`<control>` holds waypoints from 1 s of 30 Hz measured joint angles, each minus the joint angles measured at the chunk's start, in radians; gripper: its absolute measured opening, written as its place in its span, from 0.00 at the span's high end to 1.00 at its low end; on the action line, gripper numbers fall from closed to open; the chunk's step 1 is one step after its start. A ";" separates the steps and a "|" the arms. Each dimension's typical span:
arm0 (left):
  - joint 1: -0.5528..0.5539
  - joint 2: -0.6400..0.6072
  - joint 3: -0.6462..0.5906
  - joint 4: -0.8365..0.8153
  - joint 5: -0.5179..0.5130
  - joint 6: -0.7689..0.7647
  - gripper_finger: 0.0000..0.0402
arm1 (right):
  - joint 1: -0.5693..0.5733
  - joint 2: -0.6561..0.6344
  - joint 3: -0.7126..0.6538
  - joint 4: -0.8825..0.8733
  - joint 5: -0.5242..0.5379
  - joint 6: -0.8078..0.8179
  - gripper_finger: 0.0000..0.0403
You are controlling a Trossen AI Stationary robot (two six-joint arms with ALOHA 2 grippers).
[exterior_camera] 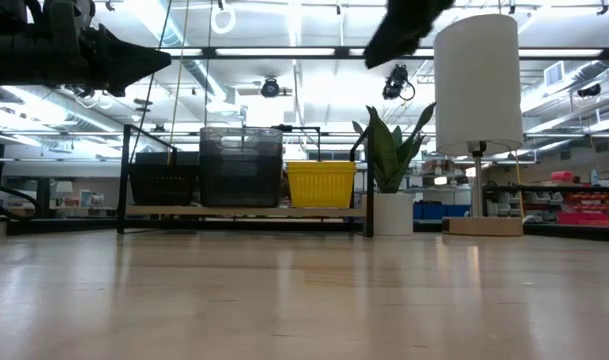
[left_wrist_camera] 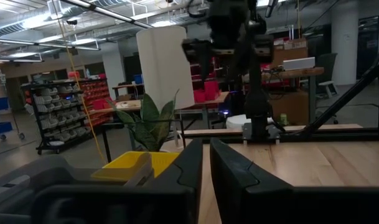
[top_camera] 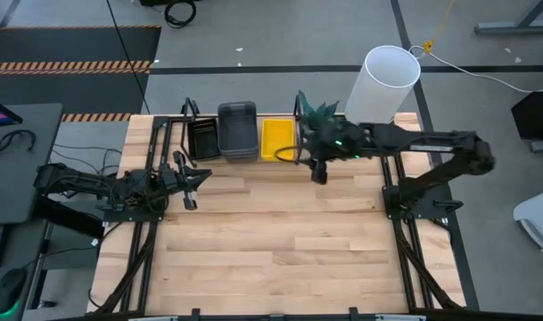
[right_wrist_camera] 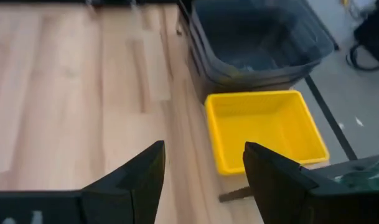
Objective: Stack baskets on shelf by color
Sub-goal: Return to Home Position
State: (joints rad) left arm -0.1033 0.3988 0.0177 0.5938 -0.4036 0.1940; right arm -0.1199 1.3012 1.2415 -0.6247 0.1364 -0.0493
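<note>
Right gripper is up off the table, fingers spread wide, nothing btwn them. Yellow baskets sit just ahead of & below it on the shelf, clear of the fingers; can't tell how many are nested. Grey baskets are next along the shelf, farther from this gripper, stacked, right beside the yellow. Black baskets are at the end farthest from it, past the grey stack. Left gripper is also raised, fingers nearly pressed together w/ only a thin slit, holding nothing. It's near the shelf's black-basket end, pointing across toward the right arm. Plant & white lamp shade stand beyond the right gripper, off the shelf's yellow end
</note>
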 joint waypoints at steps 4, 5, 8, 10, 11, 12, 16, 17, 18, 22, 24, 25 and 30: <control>0.000 0.000 0.000 0.000 0.000 0.000 0.92 | 0.030 -0.158 -0.224 0.193 -0.001 0.028 0.45; 0.000 0.000 0.000 0.000 0.000 0.000 0.92 | 0.039 -0.194 -0.282 0.250 -0.001 0.037 0.45; 0.000 0.000 0.000 0.000 0.000 0.000 0.93 | 0.068 -0.290 -0.454 0.404 -0.001 0.057 0.45; 0.000 0.000 0.000 0.000 0.000 0.000 0.92 | 0.088 -0.345 -0.562 0.504 -0.001 0.058 0.45; 0.000 0.000 0.000 0.000 0.000 0.000 0.92 | 0.098 -0.368 -0.611 0.556 -0.002 0.058 0.45; 0.000 0.000 0.000 0.000 0.000 0.000 0.91 | 0.106 -0.391 -0.657 0.604 -0.002 0.062 0.45; 0.000 0.000 0.000 0.000 0.000 0.000 0.90 | 0.134 -0.478 -0.808 0.741 -0.001 0.109 0.45; 0.000 0.000 0.000 0.000 0.000 0.000 0.90 | 0.141 -0.498 -0.838 0.762 -0.002 0.118 0.45; 0.000 0.000 0.000 0.000 0.000 0.000 0.90 | 0.147 -0.518 -0.865 0.783 -0.002 0.127 0.45; 0.000 0.000 0.000 0.000 0.000 0.000 0.91 | 0.162 -0.587 -0.959 0.845 -0.002 0.160 0.45; 0.000 0.000 0.000 0.000 0.000 0.000 0.92 | 0.169 -0.615 -0.996 0.880 -0.002 0.174 0.45; 0.000 0.000 0.000 0.000 0.000 0.000 0.92 | 0.173 -0.629 -1.014 0.899 -0.004 0.180 0.45; 0.000 -0.017 0.000 -0.006 0.000 0.000 0.92 | 0.184 -0.682 -1.073 0.935 -0.023 0.182 0.45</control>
State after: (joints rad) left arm -0.1034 0.3818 0.0174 0.5873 -0.4032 0.1940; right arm 0.0638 0.6192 0.1686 0.3098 0.1131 0.1327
